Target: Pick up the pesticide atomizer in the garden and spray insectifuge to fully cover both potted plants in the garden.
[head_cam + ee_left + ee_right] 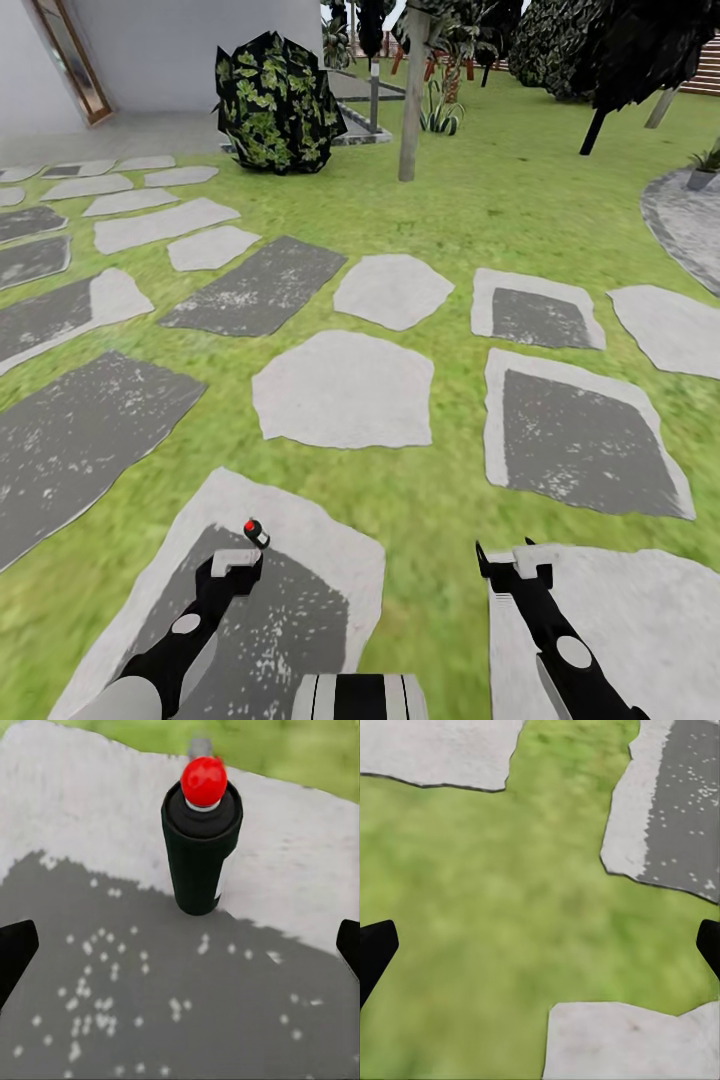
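The atomizer (201,844) stands upright on a stepping stone (300,560) right in front of me — dark bottle, red cap on top; the label barely shows as a pale strip down one side. In the head view it's the small dark thing w/ a red dot just past my left gripper (238,562), near but not touching. From the left wrist cam the fingertips (16,951) sit at the frame edges, spread wide, nothing between them; the bottle is ahead of the opening, not yet inside it.

Right gripper (540,945) hangs over grass and stone edges, also wide open, holding nothing.

Step in hand, I'd say: the pickup — approach done-ish, grasp not made. Next move prob. calls for easing the left gripper fwd so the bottle's body sits between the fingers, then closing gently; it's slim and tall, so a nudge could tip it.

Further out: a potted plant (704,168) at the patio (680,215) edge, far right.
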### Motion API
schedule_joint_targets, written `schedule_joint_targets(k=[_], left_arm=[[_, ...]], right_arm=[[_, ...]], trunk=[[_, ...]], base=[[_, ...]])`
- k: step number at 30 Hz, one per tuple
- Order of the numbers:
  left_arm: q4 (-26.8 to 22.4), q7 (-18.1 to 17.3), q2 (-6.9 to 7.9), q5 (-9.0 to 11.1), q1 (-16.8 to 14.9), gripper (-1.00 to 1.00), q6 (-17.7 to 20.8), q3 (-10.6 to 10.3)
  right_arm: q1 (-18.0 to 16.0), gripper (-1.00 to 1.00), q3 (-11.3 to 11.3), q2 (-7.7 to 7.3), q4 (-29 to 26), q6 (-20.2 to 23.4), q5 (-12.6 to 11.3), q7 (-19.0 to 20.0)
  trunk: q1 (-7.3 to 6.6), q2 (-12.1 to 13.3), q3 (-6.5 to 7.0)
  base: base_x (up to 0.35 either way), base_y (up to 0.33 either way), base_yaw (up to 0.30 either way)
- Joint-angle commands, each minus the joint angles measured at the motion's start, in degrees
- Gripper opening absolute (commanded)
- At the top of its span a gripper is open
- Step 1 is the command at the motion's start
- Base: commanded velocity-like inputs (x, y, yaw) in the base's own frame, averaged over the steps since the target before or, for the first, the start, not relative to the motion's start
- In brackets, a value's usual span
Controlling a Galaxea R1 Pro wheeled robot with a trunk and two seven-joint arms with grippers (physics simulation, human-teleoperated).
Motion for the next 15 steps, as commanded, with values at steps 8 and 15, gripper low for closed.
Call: schedule_joint_targets(k=[8, 15], left_arm=[[0.06, -0.10, -0.04, -0.59, 0.05, 1.00, -0.33, 0.42], [0.06, -0.10, -0.11, -0.59, 0.06, 1.00, -0.33, 0.42]], right_arm=[[-0.02, 1.00, -0.01, -0.02, -0.01, -0.15, 0.23, -0.03], [-0.02, 1.00, -0.01, -0.01, -0.06, -0.15, 0.19, -0.03]], trunk=[[0.01, -0.01, -0.04], [0.01, -0.01, -0.04]], base=[[0.045, 0.000, 0.000], [0.098, 0.000, 0.000]])
